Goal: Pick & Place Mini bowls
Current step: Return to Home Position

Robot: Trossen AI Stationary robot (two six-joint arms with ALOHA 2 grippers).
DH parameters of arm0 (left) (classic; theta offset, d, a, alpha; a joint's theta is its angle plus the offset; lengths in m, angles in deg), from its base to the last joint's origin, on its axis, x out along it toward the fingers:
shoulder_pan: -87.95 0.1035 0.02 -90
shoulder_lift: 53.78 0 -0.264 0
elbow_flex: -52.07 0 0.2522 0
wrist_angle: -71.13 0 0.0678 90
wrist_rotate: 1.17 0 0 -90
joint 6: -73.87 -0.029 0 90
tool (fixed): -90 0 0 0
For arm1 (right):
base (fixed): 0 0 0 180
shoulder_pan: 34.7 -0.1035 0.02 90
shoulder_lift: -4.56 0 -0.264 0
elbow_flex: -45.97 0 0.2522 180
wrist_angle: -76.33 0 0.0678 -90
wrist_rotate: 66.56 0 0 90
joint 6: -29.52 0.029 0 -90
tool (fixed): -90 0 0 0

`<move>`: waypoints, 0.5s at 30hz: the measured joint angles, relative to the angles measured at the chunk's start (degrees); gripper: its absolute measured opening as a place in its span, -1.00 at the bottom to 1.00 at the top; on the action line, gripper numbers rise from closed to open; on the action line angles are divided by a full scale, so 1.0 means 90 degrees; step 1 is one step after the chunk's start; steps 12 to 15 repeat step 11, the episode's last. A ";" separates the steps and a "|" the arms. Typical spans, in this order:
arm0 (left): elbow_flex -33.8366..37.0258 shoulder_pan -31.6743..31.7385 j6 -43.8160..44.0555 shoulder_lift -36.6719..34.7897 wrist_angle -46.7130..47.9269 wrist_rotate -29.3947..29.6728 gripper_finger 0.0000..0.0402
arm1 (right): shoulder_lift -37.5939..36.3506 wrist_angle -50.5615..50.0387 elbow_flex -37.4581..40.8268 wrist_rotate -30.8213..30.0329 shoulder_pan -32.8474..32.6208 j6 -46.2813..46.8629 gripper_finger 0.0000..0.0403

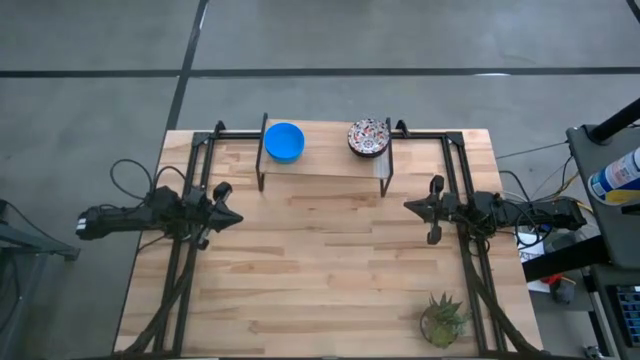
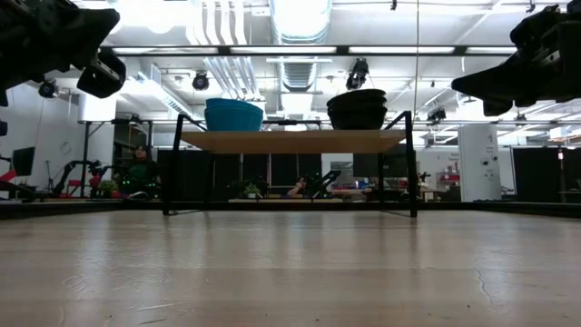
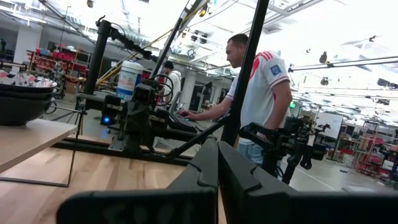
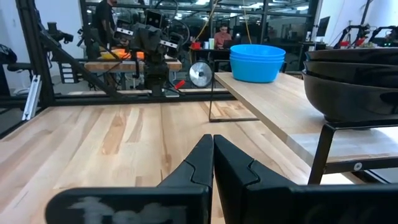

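Note:
A stack of plain blue mini bowls [image 1: 284,142] stands on the left part of a raised wooden shelf [image 1: 325,162] at the table's far side; it also shows in the low view [image 2: 233,115] and the right wrist view [image 4: 257,61]. A stack of floral-patterned bowls [image 1: 368,137] stands on the shelf's right part, dark-sided in the low view [image 2: 357,109]. My left gripper [image 1: 236,219] is shut and empty over the table's left side. My right gripper [image 1: 408,206] is shut and empty over the right side. Both hang above the table.
A small potted green plant [image 1: 444,320] stands at the table's near right corner. The shelf rests on thin black legs [image 1: 384,176]. Black frame rails [image 1: 192,190] run along both table sides. A person [image 3: 258,93] stands beyond the table. Bare wood [image 1: 320,260] lies between the arms.

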 joint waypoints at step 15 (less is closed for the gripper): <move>0.0000 0.0002 0.0002 0.0000 0.0000 0.0002 -0.99 | 0.0000 0.0002 0.0000 0.0000 -0.0002 0.0052 -0.96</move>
